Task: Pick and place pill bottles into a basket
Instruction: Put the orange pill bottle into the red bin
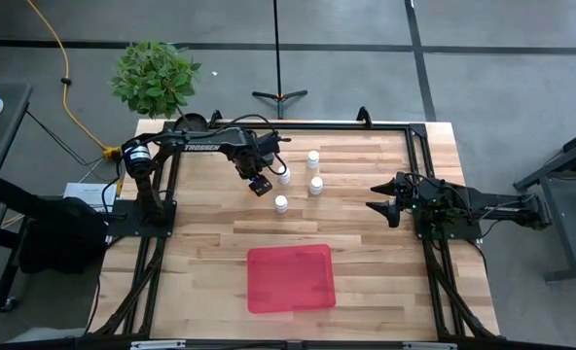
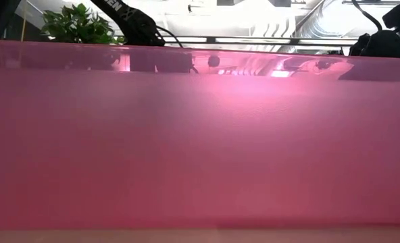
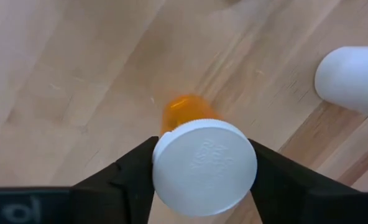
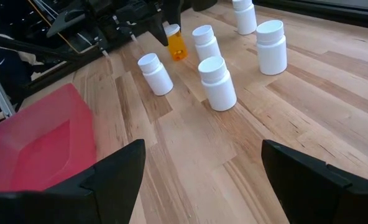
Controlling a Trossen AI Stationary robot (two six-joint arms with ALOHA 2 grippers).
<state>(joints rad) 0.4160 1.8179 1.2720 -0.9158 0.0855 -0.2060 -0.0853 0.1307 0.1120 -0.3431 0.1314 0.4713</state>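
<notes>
Well clear of the basket point(image 1: 290, 279), left pincer point(image 3: 202, 171) grips orange pill bottle point(image 3: 199, 158).

Robotics lab: wood surface point(image 1: 366, 233) in a black frame point(image 1: 419, 175), grey floor point(image 1: 483, 87) with tape lines, potted plant point(image 1: 155, 78), tripod stand point(image 1: 279, 95) (ceiling ducts overhead).

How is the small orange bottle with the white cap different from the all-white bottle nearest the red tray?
The orange bottle has a clear orange body; the white bottle is white all over. The orange bottle sits between the left gripper fingers; the white bottle stands free on the wooden table. Both have round white caps.
</notes>
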